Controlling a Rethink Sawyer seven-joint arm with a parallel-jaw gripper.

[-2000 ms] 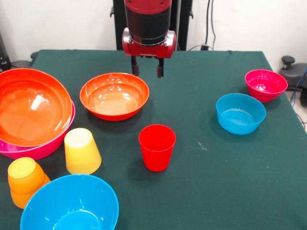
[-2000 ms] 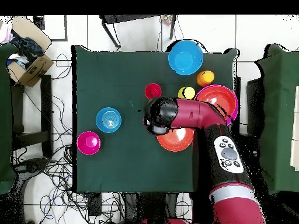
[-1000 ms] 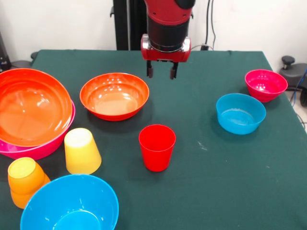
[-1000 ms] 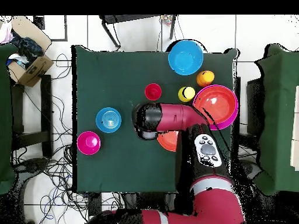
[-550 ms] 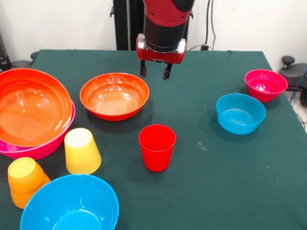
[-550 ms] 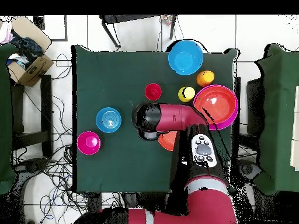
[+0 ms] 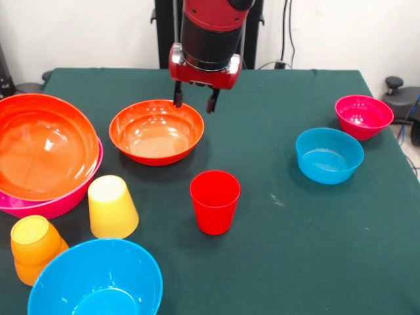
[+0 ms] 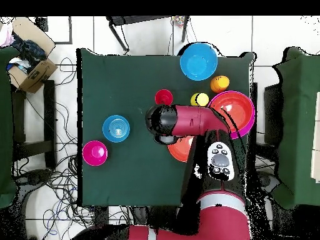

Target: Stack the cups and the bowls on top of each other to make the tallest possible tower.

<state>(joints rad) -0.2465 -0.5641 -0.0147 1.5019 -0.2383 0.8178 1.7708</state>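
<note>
My gripper (image 7: pixel 194 104) hangs open and empty over the far right rim of the smaller orange-red bowl (image 7: pixel 156 131). A red cup (image 7: pixel 214 201) stands upright at mid-table in front of it. At the left, a wide orange-red bowl (image 7: pixel 41 144) sits nested in the pink bowl (image 7: pixel 39 205). An upside-down yellow cup (image 7: pixel 111 206), an orange cup (image 7: pixel 34 247) and the large blue bowl (image 7: pixel 96 279) lie near the front left. The small blue bowl (image 7: pixel 329 155) and magenta bowl (image 7: pixel 363 116) are at the right. In the overhead view my arm (image 8: pixel 187 120) covers the gripper and part of the orange-red bowl (image 8: pixel 182 149).
Overhead, a cardboard box (image 8: pixel 30 65) sits on the floor off the table's upper left corner, and cables lie along the left side. The green table (image 7: pixel 315 236) reaches the picture's front edge.
The gripper has swung from right of the orange-red bowl back left, now over that bowl's far right rim. It stays open. No cup or bowl has moved.
</note>
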